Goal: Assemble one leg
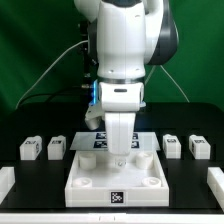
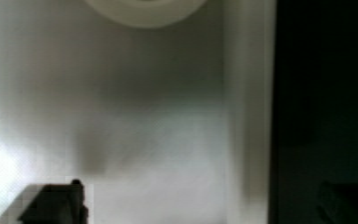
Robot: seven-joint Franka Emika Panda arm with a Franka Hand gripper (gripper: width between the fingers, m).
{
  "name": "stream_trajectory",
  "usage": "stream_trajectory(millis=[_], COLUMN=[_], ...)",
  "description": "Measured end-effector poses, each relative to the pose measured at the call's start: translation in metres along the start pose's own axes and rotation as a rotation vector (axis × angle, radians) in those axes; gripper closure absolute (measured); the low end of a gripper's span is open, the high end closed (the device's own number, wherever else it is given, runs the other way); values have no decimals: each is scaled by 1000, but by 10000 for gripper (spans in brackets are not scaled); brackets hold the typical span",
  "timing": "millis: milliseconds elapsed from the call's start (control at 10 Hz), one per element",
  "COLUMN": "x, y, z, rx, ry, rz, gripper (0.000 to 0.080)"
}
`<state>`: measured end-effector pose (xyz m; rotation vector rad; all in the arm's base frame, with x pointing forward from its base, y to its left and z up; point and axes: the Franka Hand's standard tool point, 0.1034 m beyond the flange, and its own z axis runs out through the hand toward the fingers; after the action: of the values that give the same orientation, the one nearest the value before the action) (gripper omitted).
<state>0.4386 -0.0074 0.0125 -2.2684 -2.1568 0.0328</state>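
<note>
The large white square panel lies on the black table in front. My gripper is lowered right onto the middle of its far edge. In the wrist view the gripper is open, and one dark fingertip stands over the blurred white panel surface, the other over the dark table beyond the panel's edge. A round corner socket shows ahead. The panel's far edge is between the jaws. Four small white legs stand in a row: two at the exterior view's left and two at its right.
The marker board lies behind the panel, partly hidden by the arm. White blocks sit at the front left edge and front right edge of the table. A green backdrop stands behind.
</note>
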Motion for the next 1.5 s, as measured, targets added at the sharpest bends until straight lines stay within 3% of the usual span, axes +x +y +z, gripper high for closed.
stream_trajectory(millis=[200,300,400,700,1500], x=[-3,-4,-4,-4,-4], y=[0,0,0,-1,0], z=[2,2,2,3,2], rx=[3,4,4,5,3], ry=[1,1,1,1,1], rz=[8,9,9,9,9], gripper=[150,284,284,730,741])
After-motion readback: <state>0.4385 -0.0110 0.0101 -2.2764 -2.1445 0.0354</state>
